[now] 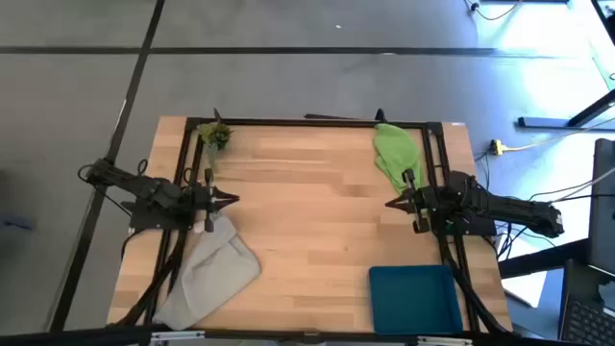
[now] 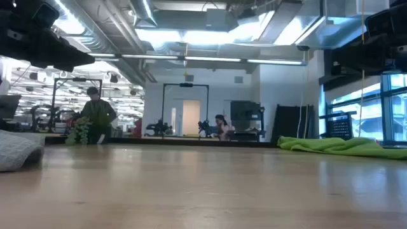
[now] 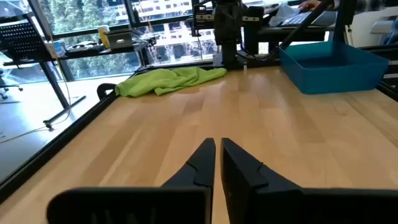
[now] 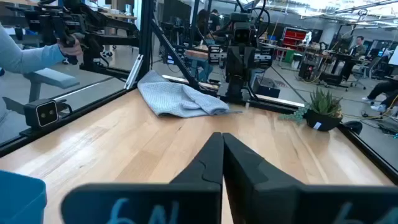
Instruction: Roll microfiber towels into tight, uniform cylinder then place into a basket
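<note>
On the pale wood table (image 1: 317, 211), edged with a black frame, both arms sit at mid-depth facing each other with nothing held. Left gripper (image 1: 231, 200) at the left side, fingers pressed together, hovering over bare wood; right gripper (image 1: 392, 204) at the right side, fingers likewise pressed together and empty. Grey-white towel (image 1: 209, 269) lies crumpled at the near left, just beside the left arm's base, unrolled. Lime green towel (image 1: 394, 154) lies bunched at the far right edge, just beyond the right gripper, also unrolled. Teal-blue basket (image 1: 415, 298) sits at the near right corner, nothing in it as far as the high view shows. Small leafy plant sprig (image 1: 214, 135) stands at the far left corner. Floor around the table is grey with dark seam lines; a yellow plug (image 1: 497, 147) and cable lie on it to the right. Low view across the table shows an open workshop with ceiling ducts and strip lights, a person (image 2: 98, 114) at far left behind the plant, another person seated (image 2: 222, 127) near centre. Right wrist view catches a pale blue sleeve (image 4: 28, 56) of a person off the table's near side, holding a dark device.
</note>
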